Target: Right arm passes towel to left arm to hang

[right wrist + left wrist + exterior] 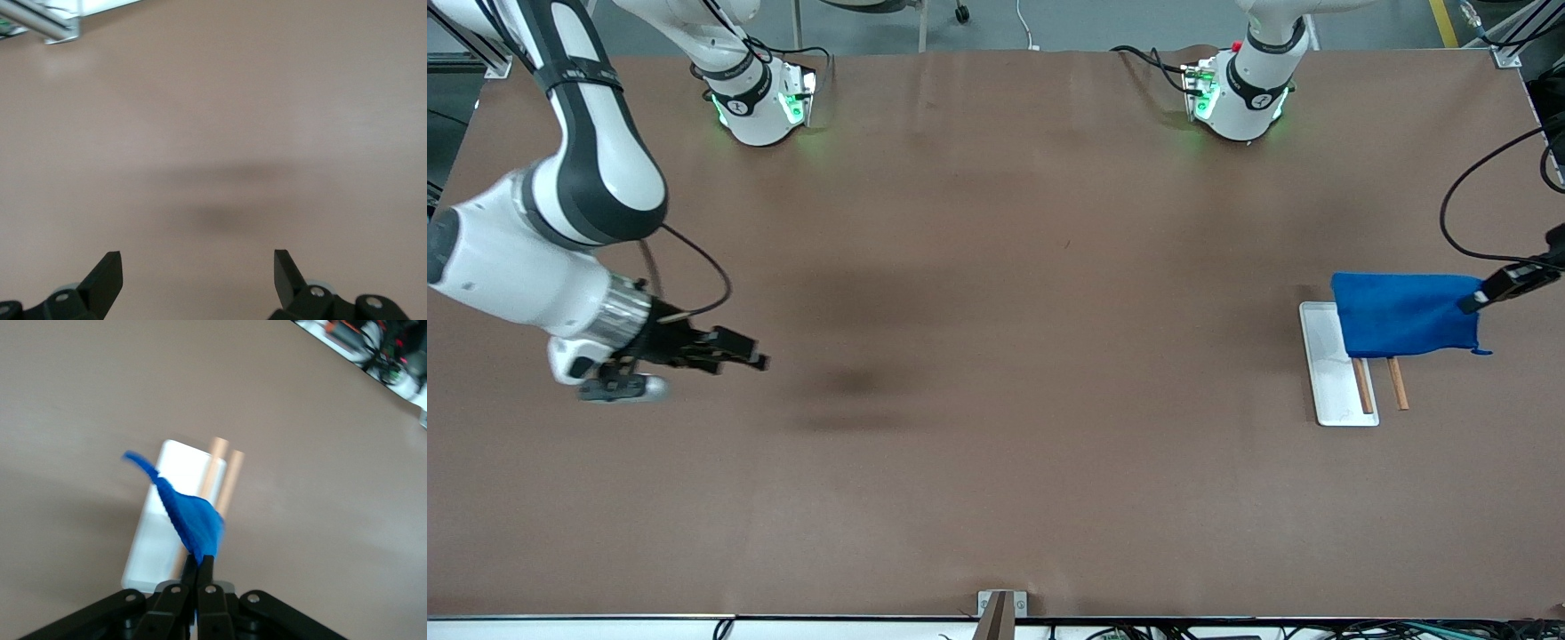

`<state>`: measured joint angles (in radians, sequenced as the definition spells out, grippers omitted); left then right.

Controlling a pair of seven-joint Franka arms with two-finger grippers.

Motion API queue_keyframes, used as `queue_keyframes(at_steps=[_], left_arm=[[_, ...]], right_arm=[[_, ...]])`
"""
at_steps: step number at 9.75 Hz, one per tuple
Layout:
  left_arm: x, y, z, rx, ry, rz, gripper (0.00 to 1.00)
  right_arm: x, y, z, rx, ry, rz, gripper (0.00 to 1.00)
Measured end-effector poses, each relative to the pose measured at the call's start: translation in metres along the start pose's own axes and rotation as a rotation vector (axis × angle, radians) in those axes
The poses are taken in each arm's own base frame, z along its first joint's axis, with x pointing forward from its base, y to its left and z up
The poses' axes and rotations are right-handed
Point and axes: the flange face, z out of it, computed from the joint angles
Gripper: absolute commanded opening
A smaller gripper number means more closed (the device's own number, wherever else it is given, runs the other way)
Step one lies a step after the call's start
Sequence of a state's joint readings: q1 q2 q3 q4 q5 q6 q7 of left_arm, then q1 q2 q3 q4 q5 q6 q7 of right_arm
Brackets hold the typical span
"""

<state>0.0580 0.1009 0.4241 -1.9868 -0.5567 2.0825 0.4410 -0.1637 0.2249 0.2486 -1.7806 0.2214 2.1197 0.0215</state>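
The counter (pixel 996 356) is a wide brown sheet, faintly creased, with soft shadows near its middle. At the right arm's end, the right pincer (pixel 751 356) hangs over bare counter, its fingers (pixel 107 277) spread wide and released, gripping nothing. The two arm bases stand along the edge farthest from the front camera, green lights glowing. Grey floor and cables show past that edge. At the left arm's end, the towel (pixel 1400 311) drapes over a rack (pixel 1334 378) with a white base and two wooden rods. The left pincer (pixel 1480 298) is clenched on the towel's edge, over the counter just beside the rack.
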Motion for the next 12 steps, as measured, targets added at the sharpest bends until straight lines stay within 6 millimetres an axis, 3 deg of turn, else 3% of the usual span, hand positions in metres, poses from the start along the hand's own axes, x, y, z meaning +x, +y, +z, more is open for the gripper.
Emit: queue_keyframes(at_steps=[1, 2, 3, 4, 6, 7, 9, 12], left_arm=[[0.001, -0.027, -0.002, 0.032, 0.025, -0.010, 0.71], [0.000, -0.049, -0.002, 0.055, 0.036, -0.016, 1.00], [0.000, -0.059, -0.001, 0.069, 0.041, -0.017, 1.00], [0.002, -0.060, 0.001, 0.078, 0.046, -0.013, 1.00], [0.009, -0.052, -0.004, 0.101, 0.055, 0.022, 1.00], [0.015, -0.038, -0.011, 0.130, 0.053, 0.075, 1.00], [0.026, 0.036, -0.010, 0.153, 0.044, 0.178, 1.00], [0.012, 0.177, -0.010, 0.280, 0.060, 0.211, 1.00]], right_arm=[[-0.003, 0.028, -0.030, -0.079, 0.005, 0.014, 1.00], [-0.010, 0.057, -0.064, -0.127, 0.003, 0.053, 1.00], [-0.021, 0.078, -0.099, -0.163, -0.018, 0.084, 1.00], [-0.032, 0.085, -0.133, -0.193, -0.046, 0.099, 1.00], [-0.043, 0.074, -0.195, -0.215, -0.069, 0.100, 1.00], [-0.048, 0.067, -0.220, -0.218, -0.082, 0.101, 1.00], [-0.054, 0.062, -0.243, -0.219, -0.096, 0.102, 1.00], [-0.051, 0.065, -0.237, -0.223, -0.108, 0.107, 1.00]])
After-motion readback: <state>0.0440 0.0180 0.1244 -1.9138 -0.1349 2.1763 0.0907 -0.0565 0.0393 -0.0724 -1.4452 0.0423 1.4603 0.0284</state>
